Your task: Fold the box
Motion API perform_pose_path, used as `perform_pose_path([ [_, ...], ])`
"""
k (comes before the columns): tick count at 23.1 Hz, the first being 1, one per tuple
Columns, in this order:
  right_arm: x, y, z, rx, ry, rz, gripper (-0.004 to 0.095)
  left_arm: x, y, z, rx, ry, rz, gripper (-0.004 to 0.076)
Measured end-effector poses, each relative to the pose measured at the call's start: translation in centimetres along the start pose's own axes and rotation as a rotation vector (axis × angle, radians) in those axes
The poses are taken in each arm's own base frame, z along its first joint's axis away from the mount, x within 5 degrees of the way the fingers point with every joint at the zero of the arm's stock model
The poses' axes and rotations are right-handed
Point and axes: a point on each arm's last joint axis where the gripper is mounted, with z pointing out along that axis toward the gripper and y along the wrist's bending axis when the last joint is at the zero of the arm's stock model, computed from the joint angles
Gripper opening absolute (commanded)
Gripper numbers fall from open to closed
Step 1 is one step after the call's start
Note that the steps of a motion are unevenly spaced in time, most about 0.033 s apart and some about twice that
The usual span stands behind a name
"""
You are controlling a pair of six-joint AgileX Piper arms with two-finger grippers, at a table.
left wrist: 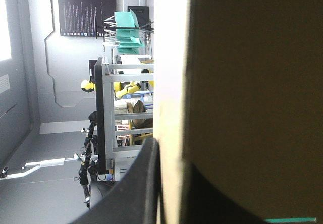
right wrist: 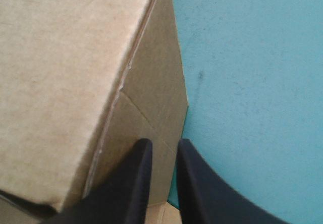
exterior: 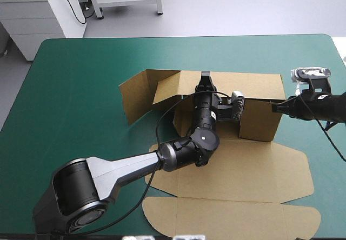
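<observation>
The brown cardboard box [exterior: 254, 167] lies on the middle of the teal-green desk [exterior: 81, 78], its far walls raised and its lid flat. The left end effector [exterior: 205, 79] [left wrist: 171, 183], reaching inside the box, pinches its far wall. The right end effector [exterior: 274, 108] [right wrist: 164, 156] opens at the box's right wall.

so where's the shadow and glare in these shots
High view: even light, just a soft shadow inside the box walls. Left wrist view: the box's cut edge glares pale, its broad face sits in deep shadow. Right wrist view: top face lit, side wall dimmer, no glare on the teal-green cover.
</observation>
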Motion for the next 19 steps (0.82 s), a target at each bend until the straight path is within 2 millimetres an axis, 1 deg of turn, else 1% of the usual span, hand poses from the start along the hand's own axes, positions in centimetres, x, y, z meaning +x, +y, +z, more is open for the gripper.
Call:
perform_pose_path([
  [3,-0.1,0.0,-0.3,0.007,0.026,-0.037,0.0360,0.2,0.0,0.0,0.000,0.017,-0.003,-0.0008],
  [7,0.7,-0.1,-0.5,0.010,0.115,-0.085,0.0360,0.2,0.0,0.0,-0.002,0.023,-0.001,-0.0008],
  [14,1.1,0.1,-0.5,-0.008,0.164,-0.112,0.0360,0.2,0.0,0.0,-0.002,0.024,-0.001,-0.0008],
  [19,1.4,0.5,-0.6,-0.059,0.196,-0.167,0.0360,0.2,-0.1,0.1,-0.001,0.025,0.002,-0.0008],
])
